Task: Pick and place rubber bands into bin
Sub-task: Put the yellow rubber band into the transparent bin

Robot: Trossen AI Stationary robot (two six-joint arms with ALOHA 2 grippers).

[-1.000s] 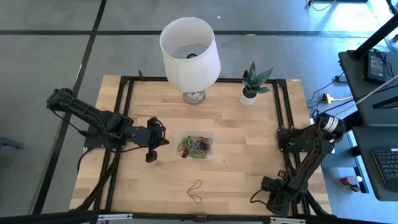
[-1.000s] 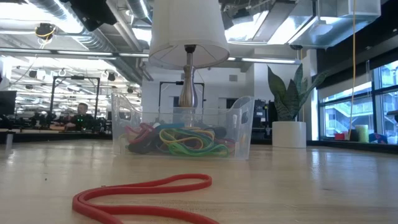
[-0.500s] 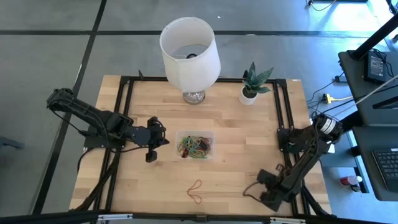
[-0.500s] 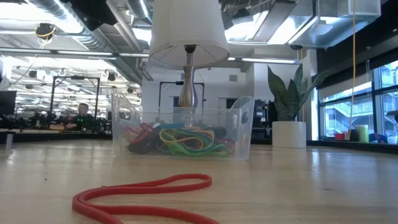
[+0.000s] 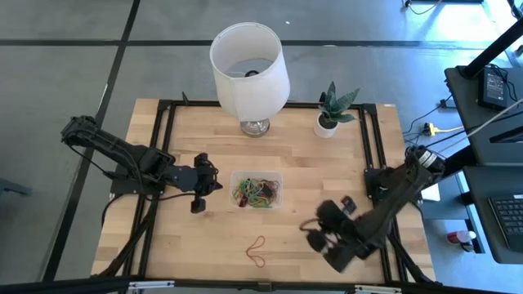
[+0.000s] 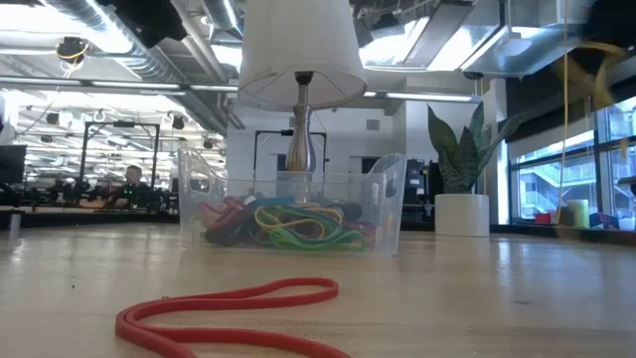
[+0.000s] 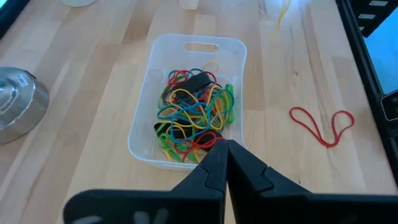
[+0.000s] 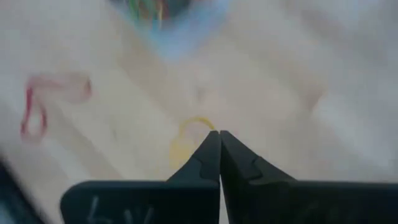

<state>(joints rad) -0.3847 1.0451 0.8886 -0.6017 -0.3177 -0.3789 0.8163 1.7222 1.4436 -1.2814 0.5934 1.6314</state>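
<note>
Hovering over the table's front-right area, the right gripper [image 5: 323, 237] has its fingers pressed together; a yellow band [image 8: 189, 134] shows just past their tips, and whether it is pinched I cannot tell. The bin [image 5: 257, 190] sits mid-table, holding a tangle of bands [image 7: 193, 112] in red, yellow, green, blue and black. One red band [image 5: 257, 250] lies loose near the front edge, well apart from the bin. The left gripper [image 5: 198, 186] waits just left of the bin, its jaws closed on nothing. A lamp [image 5: 249, 69] and a plant [image 5: 333, 110] stand along the back edge.
</note>
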